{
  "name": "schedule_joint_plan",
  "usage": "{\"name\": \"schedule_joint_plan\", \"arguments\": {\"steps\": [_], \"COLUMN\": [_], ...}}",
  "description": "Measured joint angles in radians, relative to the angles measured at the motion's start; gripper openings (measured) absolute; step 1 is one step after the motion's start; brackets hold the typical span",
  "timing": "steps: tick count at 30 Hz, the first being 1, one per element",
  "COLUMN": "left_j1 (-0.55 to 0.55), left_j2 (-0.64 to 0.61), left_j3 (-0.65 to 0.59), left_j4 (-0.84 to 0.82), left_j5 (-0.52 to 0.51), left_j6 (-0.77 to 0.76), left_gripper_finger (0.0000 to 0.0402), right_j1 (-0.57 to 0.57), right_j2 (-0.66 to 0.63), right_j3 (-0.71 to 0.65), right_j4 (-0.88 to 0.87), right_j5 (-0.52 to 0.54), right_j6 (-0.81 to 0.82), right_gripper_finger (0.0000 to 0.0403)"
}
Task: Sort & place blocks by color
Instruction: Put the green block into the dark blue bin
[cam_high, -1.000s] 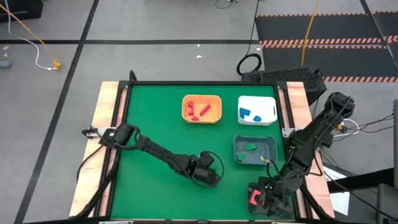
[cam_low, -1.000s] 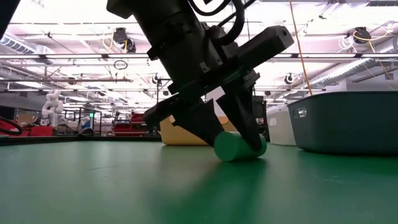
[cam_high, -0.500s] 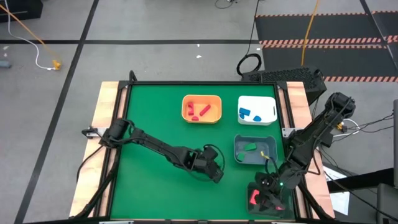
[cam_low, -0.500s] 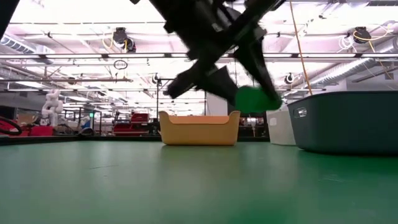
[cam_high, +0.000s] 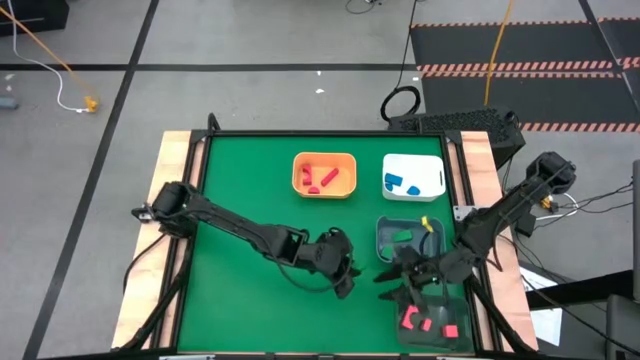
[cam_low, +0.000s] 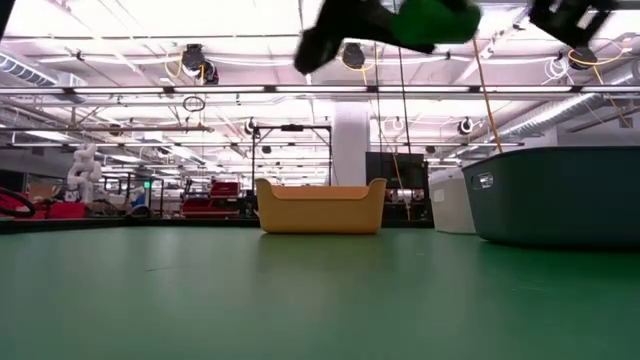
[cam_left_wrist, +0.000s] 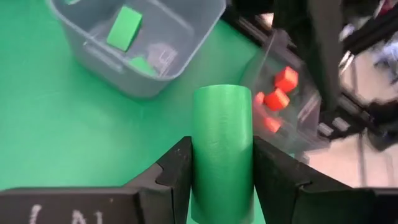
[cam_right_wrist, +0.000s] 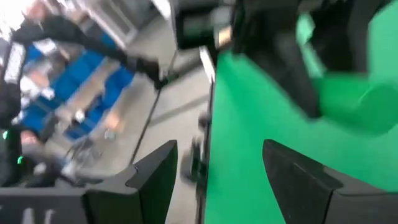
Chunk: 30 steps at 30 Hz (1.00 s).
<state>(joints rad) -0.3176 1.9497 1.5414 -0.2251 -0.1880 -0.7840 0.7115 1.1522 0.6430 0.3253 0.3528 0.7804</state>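
Note:
A green cylinder block (cam_left_wrist: 222, 134) is clamped in my left gripper (cam_left_wrist: 222, 177), above the green table's (cam_high: 240, 180) near middle; in the low view the cylinder (cam_low: 435, 20) hangs high above the mat. The left gripper (cam_high: 345, 275) is just left of the grey bin (cam_high: 436, 250), which holds green blocks (cam_left_wrist: 124, 28). My right gripper (cam_right_wrist: 217, 180) stands open with nothing between its fingers. It hovers near the grey bin's near edge (cam_high: 400, 282) and points toward the left arm. My left gripper pinches the cylinder's curved sides (cam_left_wrist: 199, 168) between its two fingers. The fingers lie along the cylinder, whose free end sticks out past the fingertips. They slant down toward the table's right side. The cylinder is lifted clear of the table.
An orange bin (cam_high: 324, 174) with red blocks and a white bin (cam_high: 413, 176) with blue blocks stand at the far middle. A clear container (cam_high: 430, 322) with red blocks (cam_left_wrist: 277, 93) sits at the near right corner.
My left gripper has risen with the green cylinder, which lay on the table and now hangs clear of it, and has tipped more toward level. My right gripper has swung from over the clear container toward the table's left and far side, turning toward the left arm.

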Motion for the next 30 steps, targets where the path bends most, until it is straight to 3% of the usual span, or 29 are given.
{"name": "schedule_joint_plan", "arguments": {"steps": [3, 8, 13, 19, 30], "left_j1": [-0.004, -0.004, 0.014, 0.038, 0.061], "left_j2": [-0.017, -0.068, -0.086, -0.093, -0.092], "left_j3": [-0.001, 0.001, -0.004, 0.0, -0.002], "left_j4": [-0.023, -0.08, -0.129, -0.13, -0.168], "left_j5": [-0.004, -0.052, -0.06, -0.073, -0.104], "left_j6": [0.078, 0.258, 0.338, 0.359, 0.357], "left_gripper_finger": [0.0136, 0.0141, 0.0136, 0.014, 0.014], "right_j1": [-0.042, -0.113, -0.144, -0.232, -0.365], "right_j2": [0.0, 0.0, 0.0, 0.0, 0.0], "right_j3": [0.0, 0.0, 0.0, 0.0, 0.0], "right_j4": [0.077, 0.111, 0.105, 0.11, 0.054], "right_j5": [0.028, 0.04, 0.031, -0.084, -0.332], "right_j6": [0.022, 0.349, 0.482, 0.499, 0.585], "right_gripper_finger": [0.0226, 0.0226, 0.0227, 0.0235, 0.0301]}}
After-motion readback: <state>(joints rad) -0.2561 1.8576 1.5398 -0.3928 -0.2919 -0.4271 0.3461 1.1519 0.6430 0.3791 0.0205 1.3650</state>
